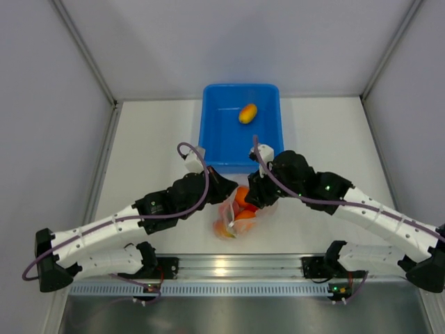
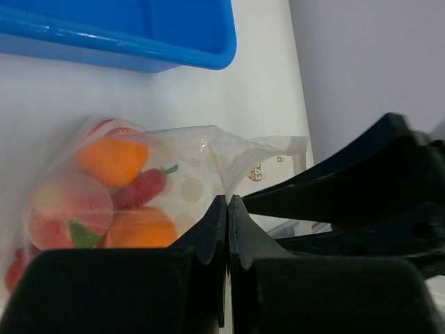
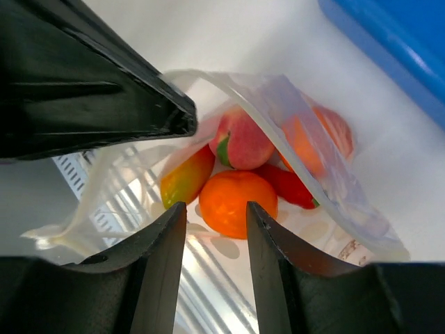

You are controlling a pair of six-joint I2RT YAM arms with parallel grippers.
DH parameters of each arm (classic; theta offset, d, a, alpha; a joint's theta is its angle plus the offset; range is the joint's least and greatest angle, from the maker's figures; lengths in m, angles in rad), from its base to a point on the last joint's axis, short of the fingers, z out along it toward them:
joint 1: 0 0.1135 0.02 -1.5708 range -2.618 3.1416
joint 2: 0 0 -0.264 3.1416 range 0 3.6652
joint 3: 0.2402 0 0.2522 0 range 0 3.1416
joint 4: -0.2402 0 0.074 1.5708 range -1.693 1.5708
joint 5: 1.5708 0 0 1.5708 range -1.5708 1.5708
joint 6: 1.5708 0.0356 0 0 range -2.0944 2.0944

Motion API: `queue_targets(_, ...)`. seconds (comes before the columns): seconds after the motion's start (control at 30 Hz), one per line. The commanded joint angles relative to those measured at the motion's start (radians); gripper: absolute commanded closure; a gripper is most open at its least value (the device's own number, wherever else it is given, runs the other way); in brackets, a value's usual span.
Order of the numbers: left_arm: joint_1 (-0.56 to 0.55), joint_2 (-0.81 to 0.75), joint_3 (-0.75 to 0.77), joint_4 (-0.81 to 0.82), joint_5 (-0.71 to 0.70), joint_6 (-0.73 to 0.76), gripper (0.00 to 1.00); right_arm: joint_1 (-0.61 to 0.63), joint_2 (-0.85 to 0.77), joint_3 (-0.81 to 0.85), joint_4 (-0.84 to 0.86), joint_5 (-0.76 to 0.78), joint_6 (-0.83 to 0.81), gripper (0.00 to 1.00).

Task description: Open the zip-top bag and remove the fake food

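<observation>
The zip-top bag [image 1: 229,217] lies open-mouthed on the table in front of the blue tub. My left gripper [image 1: 226,189] is shut on the bag's upper edge [image 2: 215,149], its jaws pressed on the film [image 2: 227,203]. My right gripper [image 3: 215,212] is open at the bag's mouth, empty, with an orange fruit [image 3: 238,202] just ahead of its fingertips. Inside the bag are also a peach [image 3: 243,139], a yellow-green mango [image 3: 186,177], a red chili [image 3: 288,184] and another orange piece [image 3: 309,142]. One yellow-orange fruit [image 1: 247,113] lies in the tub.
The blue tub [image 1: 215,139] stands just behind the bag; its rim shows in the left wrist view [image 2: 139,52] and the right wrist view [image 3: 396,49]. Grey walls enclose the table on three sides. A metal rail [image 1: 229,264] runs along the near edge.
</observation>
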Motion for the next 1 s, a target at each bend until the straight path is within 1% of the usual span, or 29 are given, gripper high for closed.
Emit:
queue_targets(0.0, 0.004, -0.01, 0.038, 0.023, 0.004, 0.004, 1.0, 0.045, 0.01, -0.069, 0.147, 0.074, 0.074, 0.6)
queue_targets(0.07, 0.004, -0.013, 0.029, 0.025, 0.002, -0.002, 1.0, 0.088, 0.034, -0.08, 0.165, 0.183, 0.136, 0.59)
queue_targets(0.2, 0.004, -0.015, 0.012, 0.025, -0.005, -0.023, 1.0, 0.155, 0.059, -0.165, 0.254, 0.301, 0.248, 0.59)
queue_targets(0.23, 0.004, -0.013, 0.009, 0.025, -0.007, -0.03, 1.0, 0.166, 0.062, -0.182, 0.269, 0.356, 0.29, 0.59)
queue_targets(0.37, 0.004, -0.012, -0.001, 0.026, -0.004, -0.045, 1.0, 0.201, 0.068, -0.256, 0.346, 0.419, 0.331, 0.59)
queue_targets(0.53, 0.004, -0.021, -0.01, 0.025, -0.011, -0.05, 1.0, 0.211, 0.102, -0.282, 0.351, 0.415, 0.34, 0.49)
queue_targets(0.67, 0.002, -0.023, -0.016, 0.026, -0.011, -0.054, 1.0, 0.237, 0.135, -0.29, 0.34, 0.412, 0.343, 0.45)
queue_targets(0.7, 0.002, -0.02, -0.017, 0.026, -0.01, -0.056, 1.0, 0.238, 0.138, -0.291, 0.34, 0.396, 0.341, 0.41)
queue_targets(0.73, 0.002, -0.018, -0.019, 0.026, -0.008, -0.06, 1.0, 0.243, 0.148, -0.293, 0.339, 0.384, 0.341, 0.39)
queue_targets(0.83, 0.002, -0.013, -0.022, 0.026, -0.007, -0.062, 1.0, 0.247, 0.163, -0.302, 0.339, 0.341, 0.343, 0.36)
queue_targets(0.97, 0.001, -0.016, -0.025, 0.025, -0.01, -0.06, 1.0, 0.26, 0.188, -0.296, 0.276, 0.355, 0.35, 0.33)
